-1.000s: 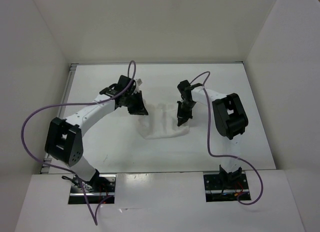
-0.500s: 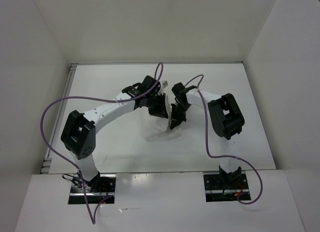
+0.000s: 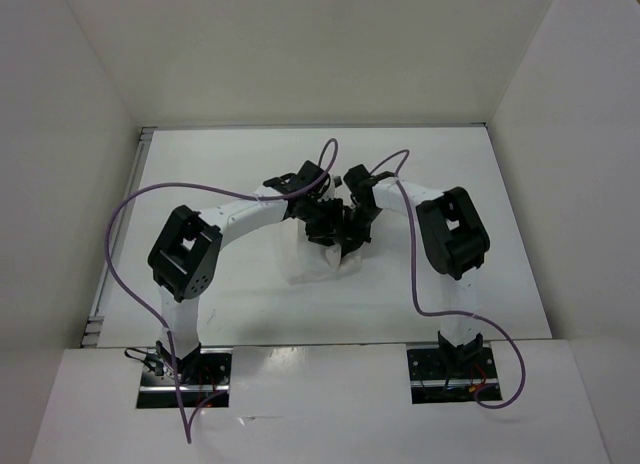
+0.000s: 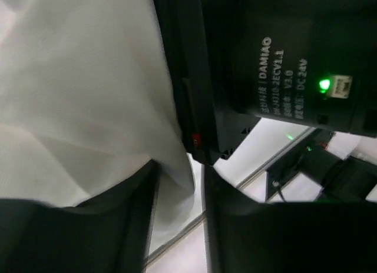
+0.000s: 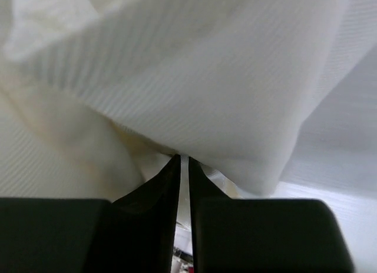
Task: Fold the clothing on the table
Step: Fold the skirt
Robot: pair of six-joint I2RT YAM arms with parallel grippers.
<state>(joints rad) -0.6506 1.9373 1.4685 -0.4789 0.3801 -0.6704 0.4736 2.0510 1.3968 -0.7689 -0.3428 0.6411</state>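
Note:
The white ribbed clothing (image 3: 312, 264) lies bunched into a narrow fold on the table (image 3: 200, 184), under the two wrists. My left gripper (image 3: 325, 222) and right gripper (image 3: 355, 232) meet over its right part, almost touching. In the left wrist view the left gripper (image 4: 179, 168) has its jaws apart, with an edge of the clothing (image 4: 88, 96) hanging loosely in the gap. In the right wrist view the right gripper (image 5: 184, 159) is pinched nearly together, its tips nipping a fold of the clothing (image 5: 194, 79).
The right arm's black motor housing (image 4: 283, 73), with a green light, sits right in front of the left wrist. White walls (image 3: 70, 134) stand around the table on three sides. Purple cables (image 3: 130, 204) loop off both arms.
The left arm swung right, carrying the cloth's left edge over to the right gripper, so the clothing is now narrower. The left jaws have parted. The right gripper barely moved.

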